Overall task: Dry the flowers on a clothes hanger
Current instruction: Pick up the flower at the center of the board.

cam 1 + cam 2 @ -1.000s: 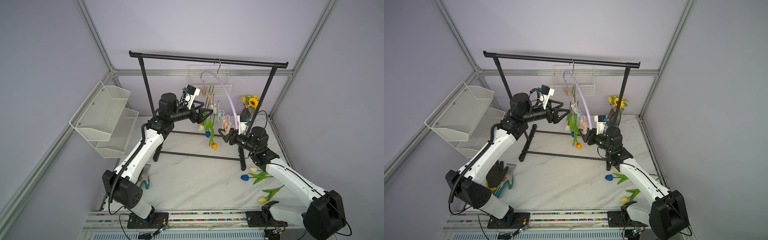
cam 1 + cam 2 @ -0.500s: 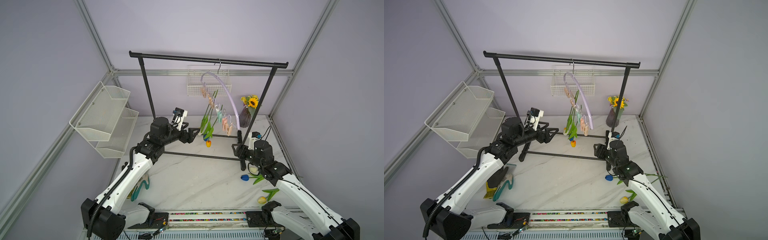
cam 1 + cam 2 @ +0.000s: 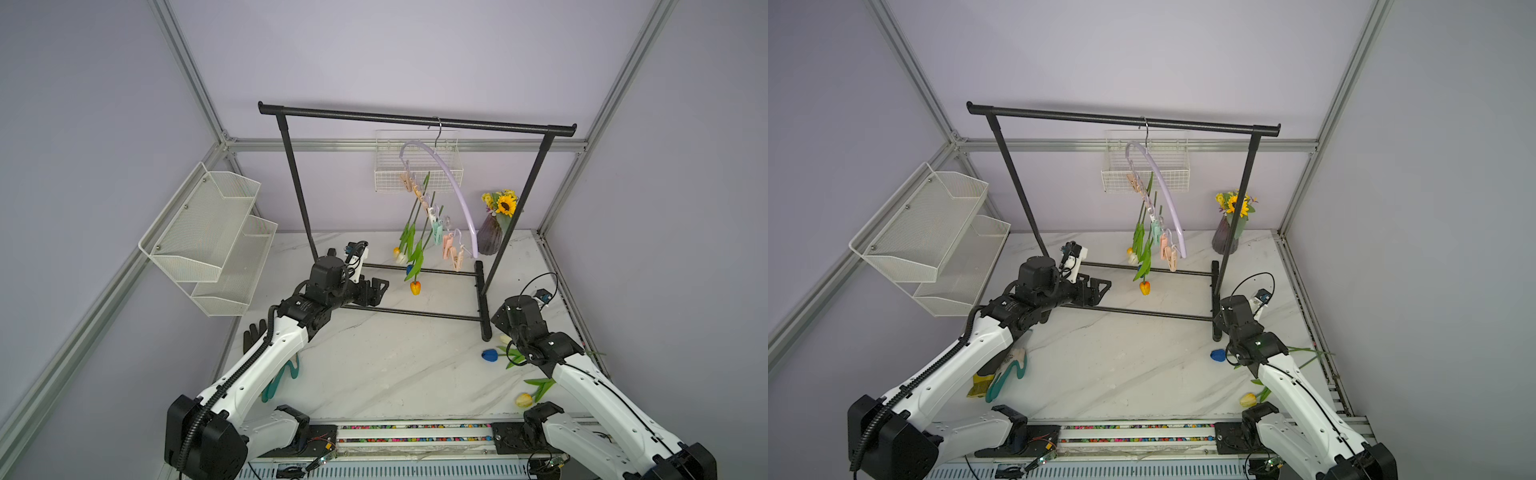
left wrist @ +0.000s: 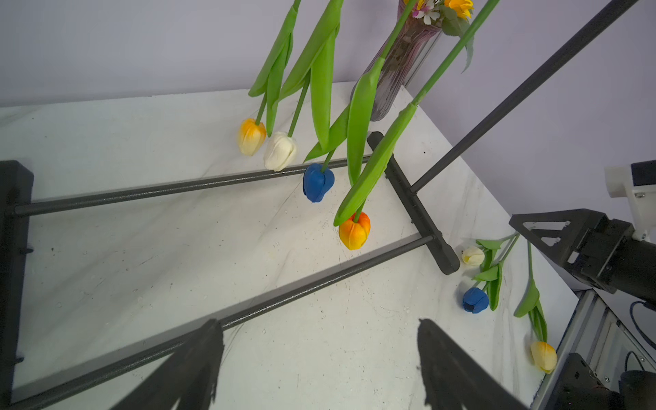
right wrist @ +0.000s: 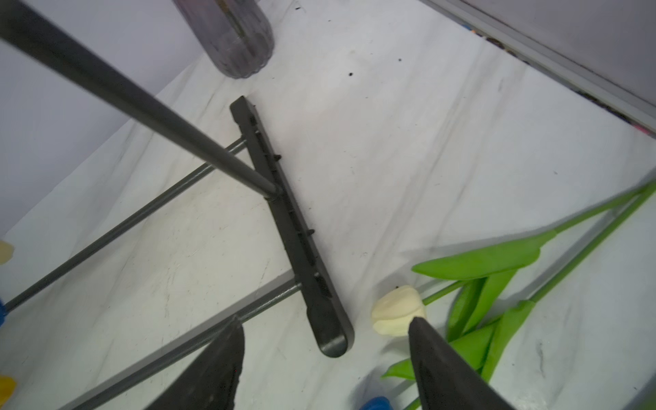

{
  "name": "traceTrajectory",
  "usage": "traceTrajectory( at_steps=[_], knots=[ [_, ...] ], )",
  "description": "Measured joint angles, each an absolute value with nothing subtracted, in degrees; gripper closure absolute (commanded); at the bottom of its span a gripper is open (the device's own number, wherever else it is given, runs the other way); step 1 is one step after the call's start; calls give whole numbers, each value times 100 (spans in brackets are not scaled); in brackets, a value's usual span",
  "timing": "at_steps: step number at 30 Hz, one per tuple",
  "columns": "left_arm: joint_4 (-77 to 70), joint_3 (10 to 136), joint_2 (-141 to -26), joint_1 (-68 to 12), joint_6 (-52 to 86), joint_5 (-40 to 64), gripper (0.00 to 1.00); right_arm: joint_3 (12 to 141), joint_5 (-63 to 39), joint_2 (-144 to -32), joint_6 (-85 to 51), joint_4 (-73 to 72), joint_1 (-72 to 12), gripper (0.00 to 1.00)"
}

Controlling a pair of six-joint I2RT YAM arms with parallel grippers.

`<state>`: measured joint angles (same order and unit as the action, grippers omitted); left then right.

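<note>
The left gripper (image 4: 317, 323) hangs wide open and empty. Ahead of it, four flowers (image 4: 358, 117) dangle head-down from the clothes hanger (image 3: 461, 199) (the orange tulip (image 4: 354, 230) is nearest). The right gripper (image 5: 324, 319) is likewise spread open and holds nothing, and a white tulip (image 5: 397, 312) lies on the table (image 5: 390, 142) just beside one fingertip.
</note>
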<state>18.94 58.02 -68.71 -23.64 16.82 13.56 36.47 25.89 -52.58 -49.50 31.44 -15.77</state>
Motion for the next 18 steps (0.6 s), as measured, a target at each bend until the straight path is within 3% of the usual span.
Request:
traceTrajectory(
  at_steps=[7,18],
  knots=[
    [1896,5793,-7011,-2364,1857,1343,16,3352,2587,-5483,-5461,3380,-287,28],
    [1894,5793,-7133,-2364,1999,1413,17,3155,2633,-5767,-6123,3951,993,32]
  ],
)
